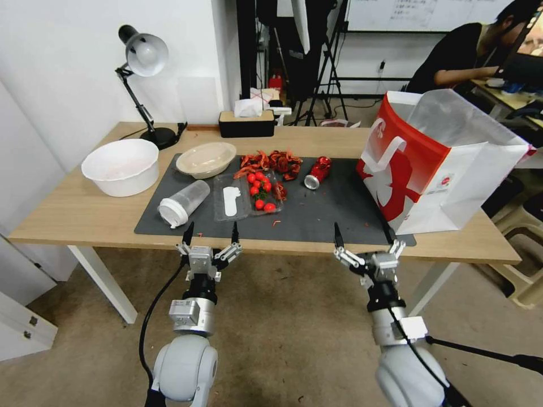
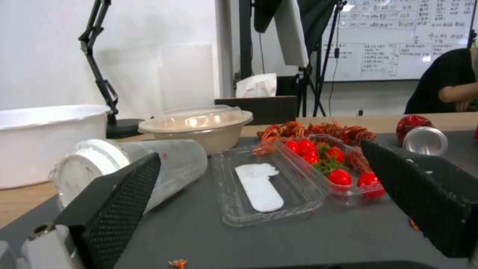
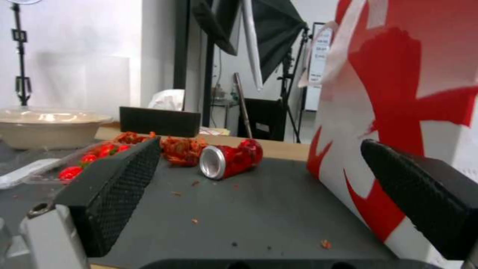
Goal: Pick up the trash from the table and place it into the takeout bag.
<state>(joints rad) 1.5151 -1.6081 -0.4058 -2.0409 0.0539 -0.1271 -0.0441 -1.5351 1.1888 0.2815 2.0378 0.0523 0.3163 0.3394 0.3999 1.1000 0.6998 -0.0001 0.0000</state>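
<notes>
Takeout bag (image 1: 447, 164) upright at the right end of the table (image 1: 62, 217), its near corner overlapping the dark mat (image 1: 328, 212); its top is cut off in the right wrist view, and its inside is hard to make out; crushed red can (image 1: 317, 172) on its side on the mat, long axis running front to back, silver end toward the robot, just left of the bag; clear lidded cup (image 1: 183, 203) on its side at the mat's left edge, white lid toward the near-left; beige shallow bowl (image 1: 206, 159) behind it, under a clear lid; open clear tray (image 1: 249, 194) with cherry tomatoes between cup and can; red scraps (image 1: 270, 161) behind the tray, too tangled to identify; left gripper (image 1: 211, 232) at the table's near edge, fingers apart, empty, the cup just beyond it; right gripper (image 1: 363, 239) likewise spread and empty at the near edge, can well beyond, bag to its right.
</notes>
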